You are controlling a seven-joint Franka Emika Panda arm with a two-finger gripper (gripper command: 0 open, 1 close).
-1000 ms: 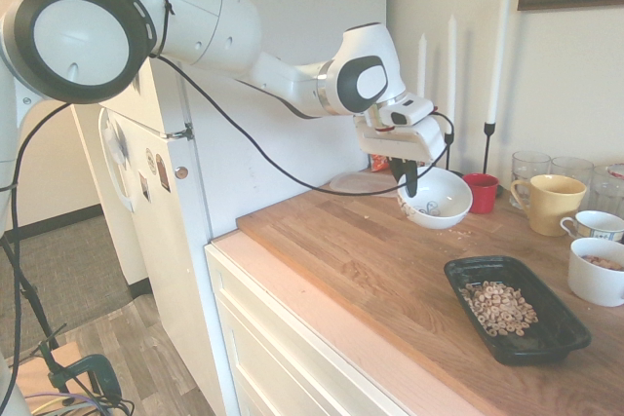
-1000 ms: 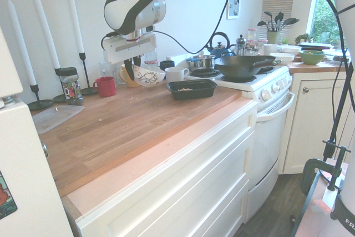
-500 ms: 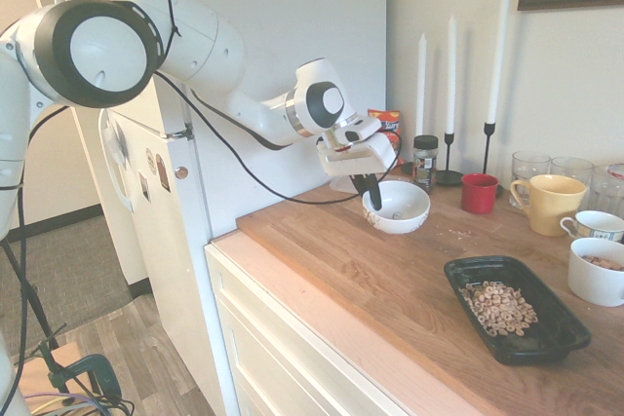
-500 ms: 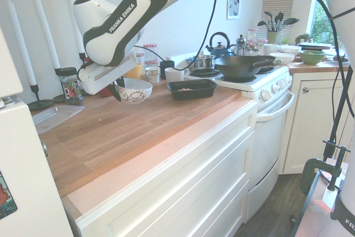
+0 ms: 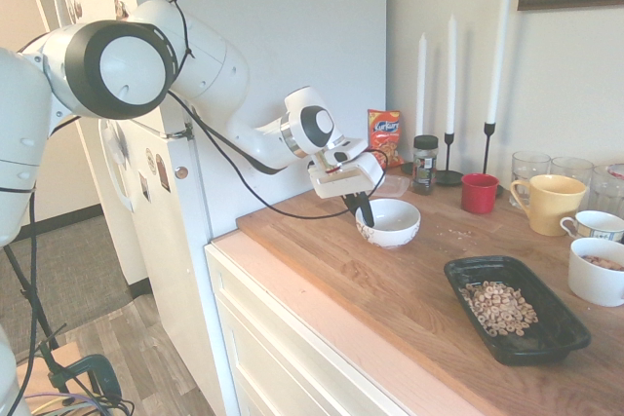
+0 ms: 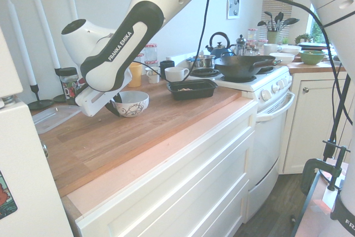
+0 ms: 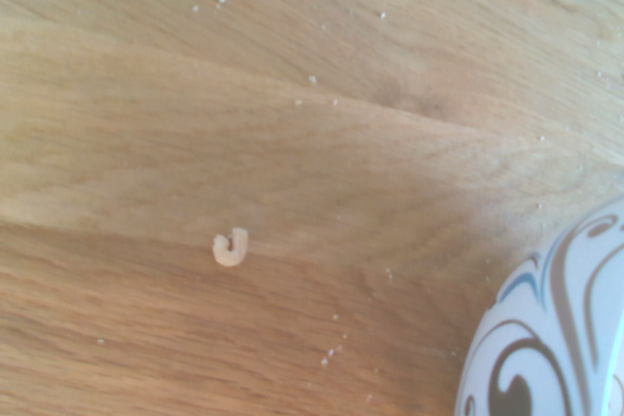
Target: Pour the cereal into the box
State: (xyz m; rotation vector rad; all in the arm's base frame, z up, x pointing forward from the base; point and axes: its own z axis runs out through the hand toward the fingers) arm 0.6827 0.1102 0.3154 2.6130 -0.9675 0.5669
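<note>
- The wooden countertop ran over white cabinets, with a white stove at its far end carrying a dark wok.
- The white Franka arm reached down to the counter near the wall, its gripper pinched shut on the rim of the white bowl.
- That bowl, painted with dark swirls on the outside, sat upright at counter level; I couldn't tell whether it rested fully on the wood.
- The black tray lay well apart from the bowl, toward the stove end and near the counter's front edge.
- The cereal lay in that tray as a loose heap of tan rings.
- Three tall white candles stood in dark holders against the wall.
- A yellow mug, a red cup, some clear glasses and white cups clustered behind the tray.
- An orange snack bag and a dark-lidded jar stood by the wall behind the bowl.
- In the wrist view, a broken cereal piece lay alone on the wood beside the bowl's patterned side, amid crumbs.
</note>
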